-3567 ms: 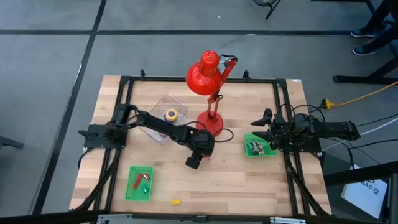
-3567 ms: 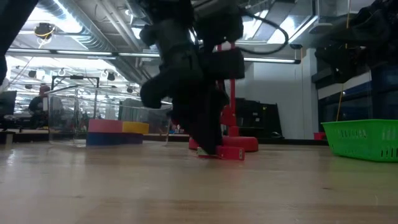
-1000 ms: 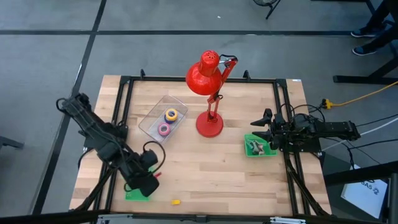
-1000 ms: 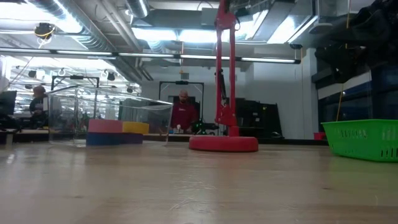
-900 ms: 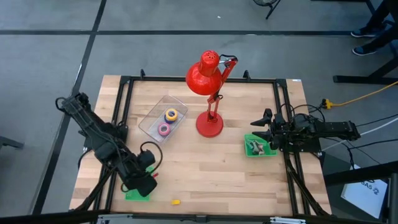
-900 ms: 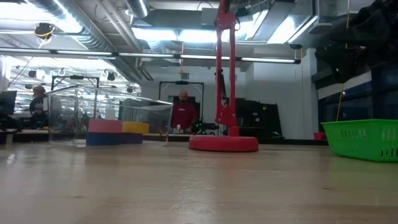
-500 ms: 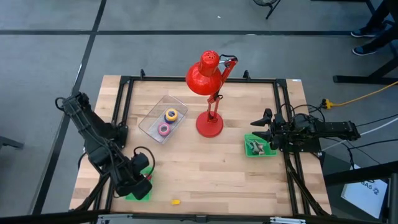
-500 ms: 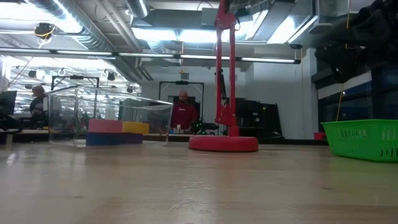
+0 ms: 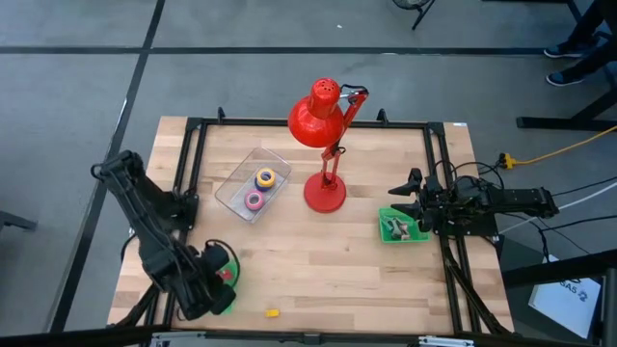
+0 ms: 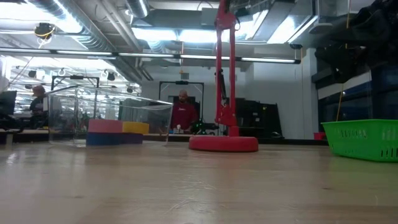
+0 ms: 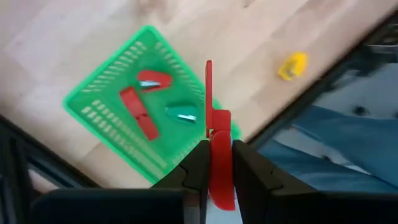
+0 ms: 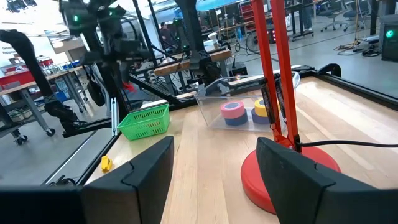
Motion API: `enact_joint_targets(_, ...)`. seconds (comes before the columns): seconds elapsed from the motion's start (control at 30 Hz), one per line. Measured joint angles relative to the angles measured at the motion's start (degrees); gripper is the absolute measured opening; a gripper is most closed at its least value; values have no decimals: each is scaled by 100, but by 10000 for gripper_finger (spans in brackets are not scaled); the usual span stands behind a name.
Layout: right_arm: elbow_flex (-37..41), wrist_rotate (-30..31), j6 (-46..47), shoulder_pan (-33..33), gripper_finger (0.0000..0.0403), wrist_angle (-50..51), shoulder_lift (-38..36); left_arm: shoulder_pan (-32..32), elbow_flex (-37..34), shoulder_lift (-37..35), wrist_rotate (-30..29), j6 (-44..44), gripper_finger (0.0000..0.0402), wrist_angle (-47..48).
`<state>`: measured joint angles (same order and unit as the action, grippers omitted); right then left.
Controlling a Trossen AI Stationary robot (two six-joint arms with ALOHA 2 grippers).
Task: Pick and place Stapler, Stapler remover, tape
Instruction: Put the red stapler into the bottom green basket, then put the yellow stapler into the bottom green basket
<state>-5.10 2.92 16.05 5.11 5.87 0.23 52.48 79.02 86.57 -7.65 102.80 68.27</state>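
Note:
My left gripper (image 9: 210, 285) hovers at the table's near left corner, above a green basket (image 11: 112, 112), and is shut on a red stapler (image 11: 214, 124). In that basket lie a red bar (image 11: 138, 113), a red stapler remover (image 11: 154, 79) and a green one (image 11: 181, 113). The tape rolls (image 9: 260, 185) rest in a clear tray (image 9: 236, 188) at the far left. My right gripper (image 9: 405, 205) waits open at the right edge, with nothing between its fingers (image 12: 149, 165). My left gripper pinches the red stapler between its two fingers, on its flat sides near one end (image 11: 217, 140). The fingers point down from above and lie along it. The stapler sticks out past the fingertips toward the basket and is lifted clear of it.
A red desk lamp stands on its round base (image 9: 325, 194) at the table's middle back. A second green basket (image 9: 400, 228) with grey things sits by my right gripper. A small yellow piece (image 9: 273, 312) lies near the front edge. Black frame rails run along the table's sides.
My left gripper has carried the red stapler toward the table's near left corner and come over the green basket, after closing on the stapler.

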Motion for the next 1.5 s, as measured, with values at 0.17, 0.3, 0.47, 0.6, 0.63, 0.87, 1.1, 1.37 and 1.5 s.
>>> enact_joint_targets(0.17,0,0,0,2,232,1,-1,152,0,505,-49,0,50,270)
enact_joint_targets(0.3,0,0,0,2,232,2,2,283,0,930,-36,0,54,381)
enact_joint_targets(0.47,0,0,0,0,232,0,0,425,0,1468,-178,1,56,376)
enact_joint_targets(0.6,0,0,0,-1,232,-1,-1,492,0,1844,-160,14,56,370)
enact_joint_targets(0.63,0,0,0,0,232,2,2,492,0,1908,-130,56,56,370)
enact_joint_targets(0.87,0,0,-1,2,232,-1,-1,490,0,1886,-128,230,79,257)
enact_joint_targets(1.1,0,0,0,-1,232,2,2,479,0,1636,-71,358,128,418)
enact_joint_targets(1.37,0,0,0,0,232,0,1,373,0,1450,369,401,174,420)
enact_joint_targets(1.5,0,0,0,1,232,1,0,269,0,1289,181,55,177,415)
